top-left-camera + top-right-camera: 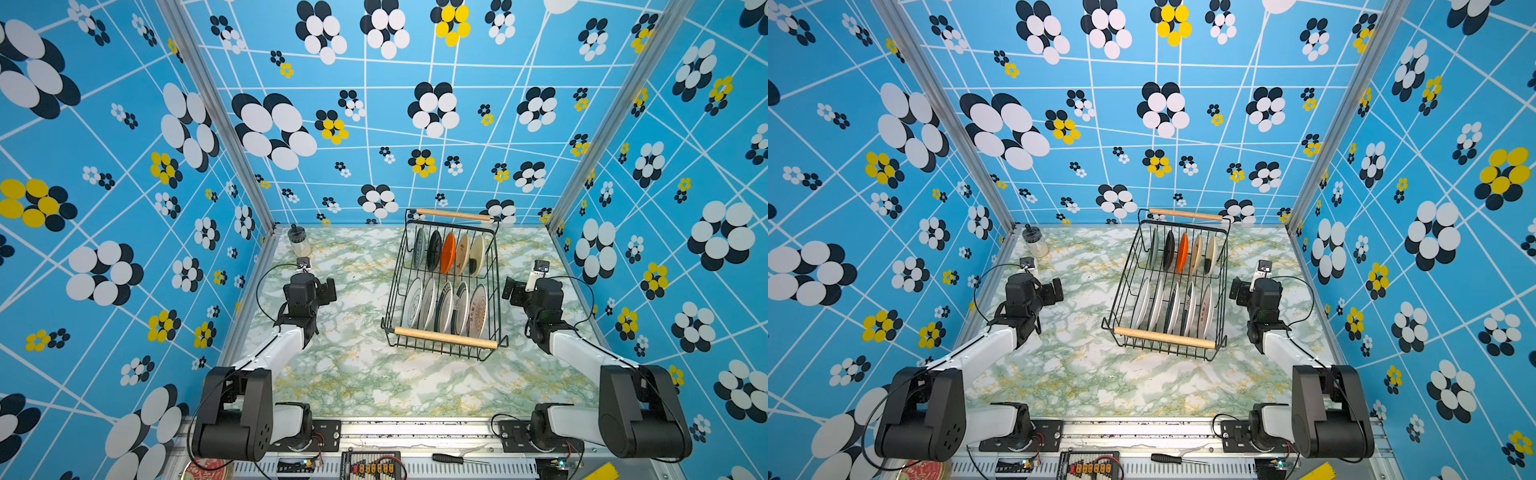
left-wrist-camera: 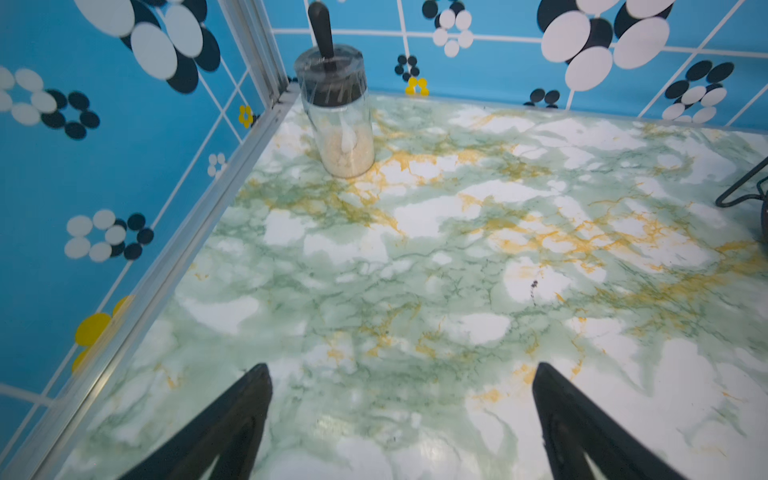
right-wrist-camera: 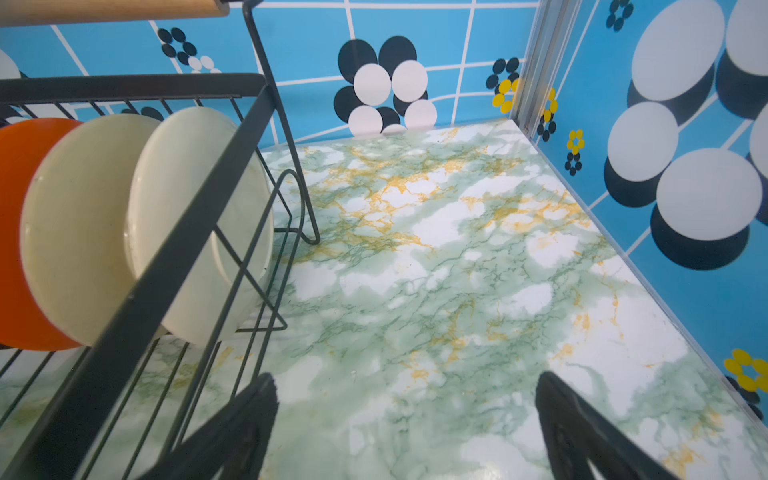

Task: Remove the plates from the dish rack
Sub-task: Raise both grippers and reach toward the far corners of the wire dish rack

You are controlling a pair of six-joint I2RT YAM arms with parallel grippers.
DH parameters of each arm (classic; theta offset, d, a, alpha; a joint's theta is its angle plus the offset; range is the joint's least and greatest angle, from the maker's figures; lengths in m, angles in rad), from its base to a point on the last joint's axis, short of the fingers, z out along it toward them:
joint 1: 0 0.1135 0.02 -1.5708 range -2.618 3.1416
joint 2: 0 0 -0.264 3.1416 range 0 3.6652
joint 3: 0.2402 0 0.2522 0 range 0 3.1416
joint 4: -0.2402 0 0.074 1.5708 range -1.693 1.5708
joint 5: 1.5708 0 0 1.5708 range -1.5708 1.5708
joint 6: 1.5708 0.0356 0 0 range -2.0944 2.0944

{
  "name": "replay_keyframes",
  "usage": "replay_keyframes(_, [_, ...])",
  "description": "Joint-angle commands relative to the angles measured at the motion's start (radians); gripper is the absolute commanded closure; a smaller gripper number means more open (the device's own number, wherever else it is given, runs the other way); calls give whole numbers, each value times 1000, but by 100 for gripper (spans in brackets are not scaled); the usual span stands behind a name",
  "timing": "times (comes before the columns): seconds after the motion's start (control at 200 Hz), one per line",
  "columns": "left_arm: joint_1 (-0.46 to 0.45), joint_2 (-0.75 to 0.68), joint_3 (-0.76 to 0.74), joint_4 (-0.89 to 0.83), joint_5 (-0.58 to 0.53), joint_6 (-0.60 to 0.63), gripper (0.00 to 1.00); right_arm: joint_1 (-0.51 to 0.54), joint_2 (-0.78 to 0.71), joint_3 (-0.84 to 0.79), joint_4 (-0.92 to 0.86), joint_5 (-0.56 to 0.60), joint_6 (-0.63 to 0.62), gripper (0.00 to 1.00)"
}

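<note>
Plates (image 1: pixel 444 307) are all sitting in the dish rack (image 3: pixel 124 88), so you are only just starting. I am counting ten, and each one is standing on its edge in the wire slots.

Five small ones are filling the back row: a blue-grey plate (image 1: pixel 419 248), a black plate (image 1: pixel 434 250), an orange plate (image 1: pixel 448 252), a tan plate (image 1: pixel 461 254) and a cream plate (image 1: pixel 477 254). Five bigger, mostly white plates (image 1: pixel 412 302) are filling the front row, next to the near wooden handle (image 1: pixel 446 337). The rack is sitting on the green marble table (image 1: pixel 357 374), right of the middle, close to the back wall and turned a little.

Your left gripper (image 2: pixel 401 370) is hanging over bare table, well apart from the rack. Its jaws are spread wide with nothing between them. Your right gripper (image 3: pixel 406 376) is moving just beside the rack's right side. Its jaws are spread wide too, and it is holding nothing.

No plate is lying out on the table yet, so all ten lifts are waiting for you. I am guessing the right arm is getting the easier reach, since it is nearest. A glass jar (image 1: pixel 299 243) is standing in the far left corner, away from the job.
</note>
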Motion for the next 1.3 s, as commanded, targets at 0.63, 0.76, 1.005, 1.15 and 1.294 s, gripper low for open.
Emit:
replay_keyframes(0.63, [-242,-250,457,-955,137,-393,1,7,-367,410,-1075,-190,440,1])
replay_keyframes(0.76, [-317,-268,493,-1017,140,-423,1,7,-331,494,-1216,-280,413,1])
replay_keyframes(1.005, [-438,-189,563,-1084,143,-429,1,9,-258,555,-1315,-407,333,1])
replay_keyframes(1.15, [-516,-109,627,-1100,117,-426,1,20,-241,557,-1316,-406,321,1])
replay_keyframes(1.294, [-544,-63,665,-1076,130,-428,1,32,-220,565,-1311,-397,324,1])
